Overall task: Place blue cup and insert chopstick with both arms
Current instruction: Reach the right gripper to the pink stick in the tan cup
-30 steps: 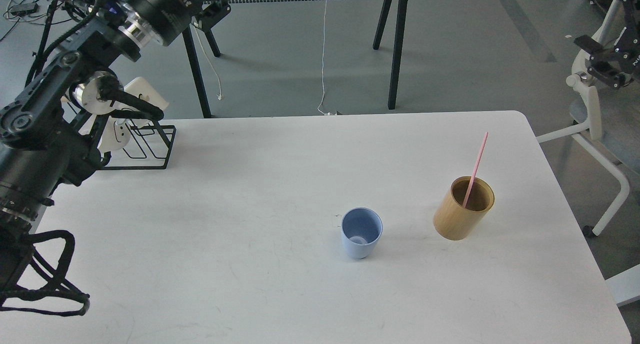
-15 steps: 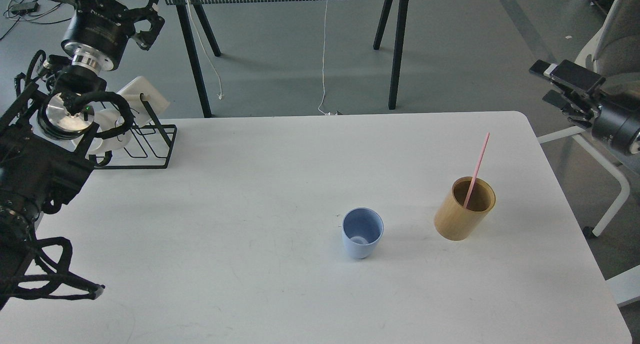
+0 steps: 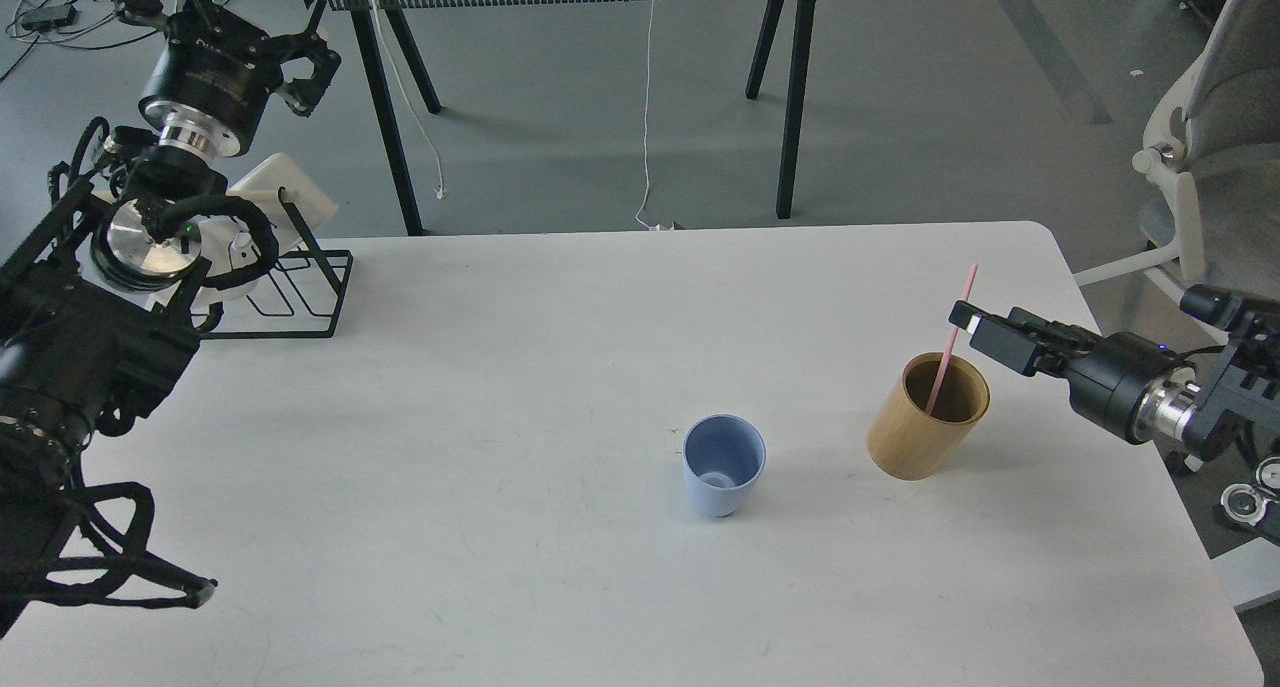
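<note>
In our head view, the blue cup (image 3: 724, 464) stands upright and empty just right of the table's (image 3: 450, 467) centre. At its three o'clock, a little apart, the tan holder (image 3: 928, 417) carries the pink chopstick (image 3: 951, 339), leaning out toward twelve o'clock.

The big change is our right gripper (image 3: 985, 333): half a second ago it hung off the table at two o'clock; now it has swung in, its tip just beside the chopstick's upper part. Whether its fingers are spread or already touching the stick we cannot tell, since they overlap from here.

Our left gripper (image 3: 300, 62) has also shifted, raised at ten o'clock above the wire rack (image 3: 300, 297), fingers apparently spread, holding nothing.

We judge the cup placed and the chopstick pick-up beginning; grasping such a thin stick needs careful alignment.
</note>
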